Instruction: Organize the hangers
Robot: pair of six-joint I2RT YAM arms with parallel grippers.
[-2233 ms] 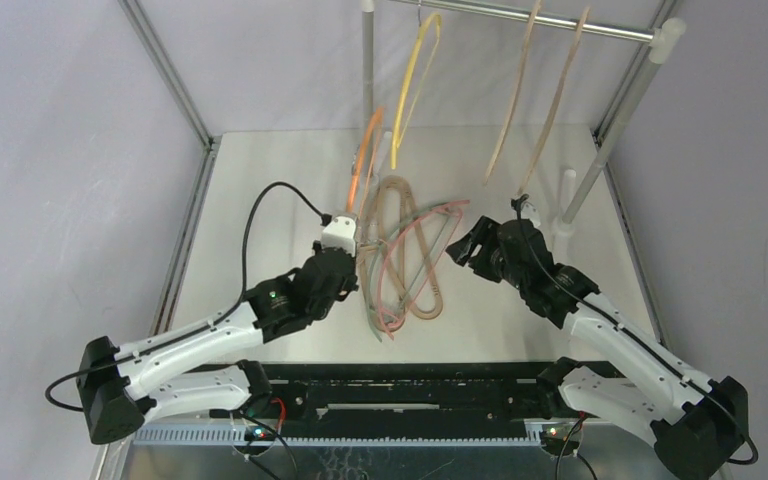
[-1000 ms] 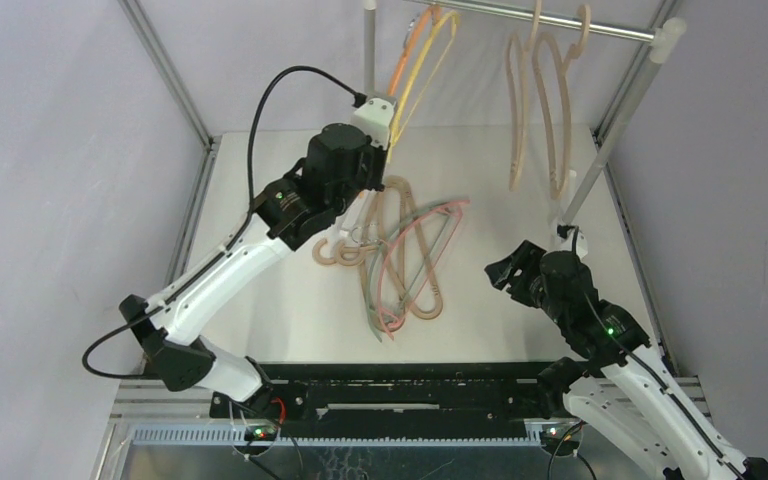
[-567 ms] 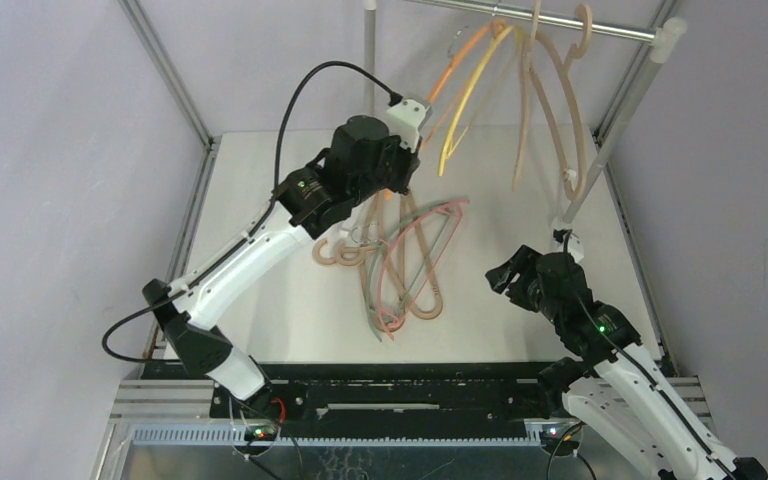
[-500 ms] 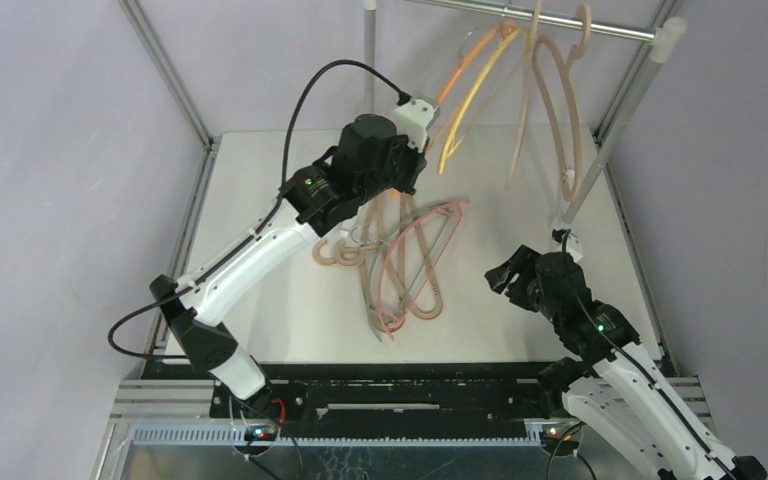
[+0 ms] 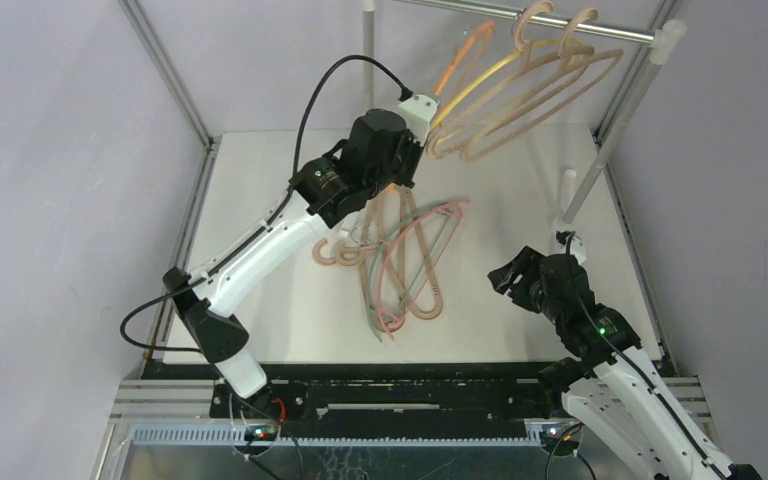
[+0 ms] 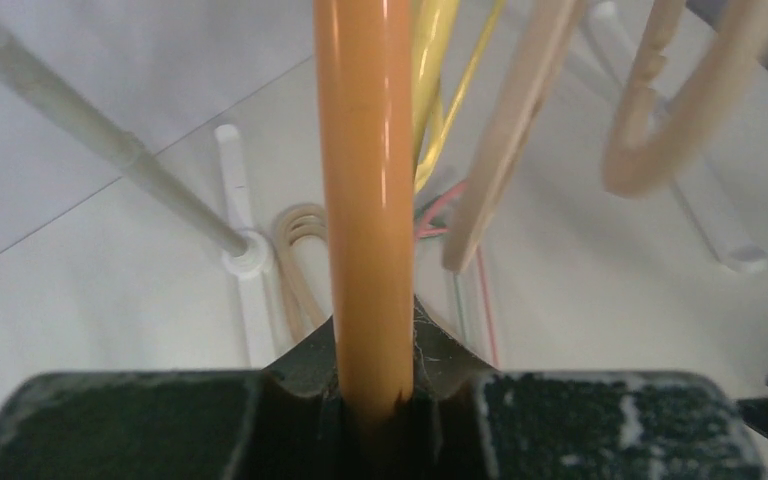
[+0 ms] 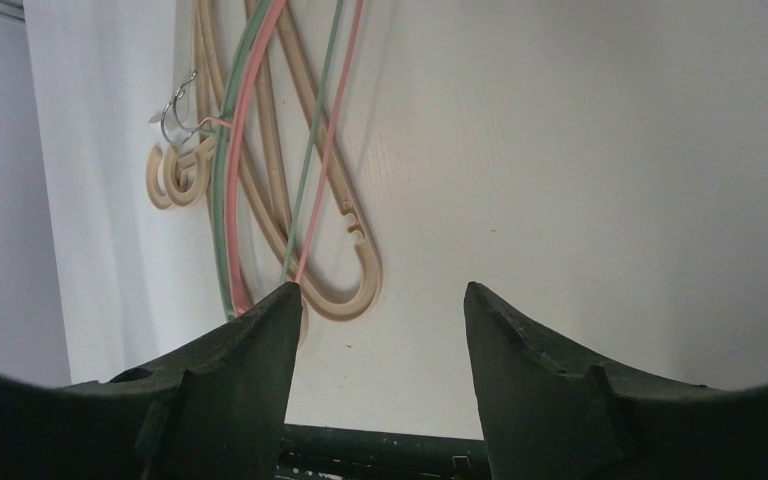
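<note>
My left gripper (image 5: 422, 112) is raised near the silver rail (image 5: 600, 27) and shut on a thin orange hanger (image 5: 462, 58), whose bar (image 6: 365, 180) runs straight out from between the jaws. The orange hanger's top reaches the rail. A yellow hanger (image 5: 488, 77) and two thick beige hangers (image 5: 545, 95) hang on the rail, swung sideways towards the left. More hangers lie heaped on the table: beige (image 5: 420, 300), pink (image 5: 400, 262) and pale green (image 5: 372, 300). My right gripper (image 5: 508, 276) hovers open and empty right of the heap (image 7: 250, 150).
The rail's slanted right post (image 5: 620, 115) and its white foot (image 5: 567, 195) stand just behind my right arm. The left post (image 5: 368, 60) rises beside my left gripper. Metal frame bars border the table on both sides.
My left arm has lifted the orange hanger up to the rail and pushed right. The hung yellow and beige hangers have swung up sideways. My right arm drew back.
</note>
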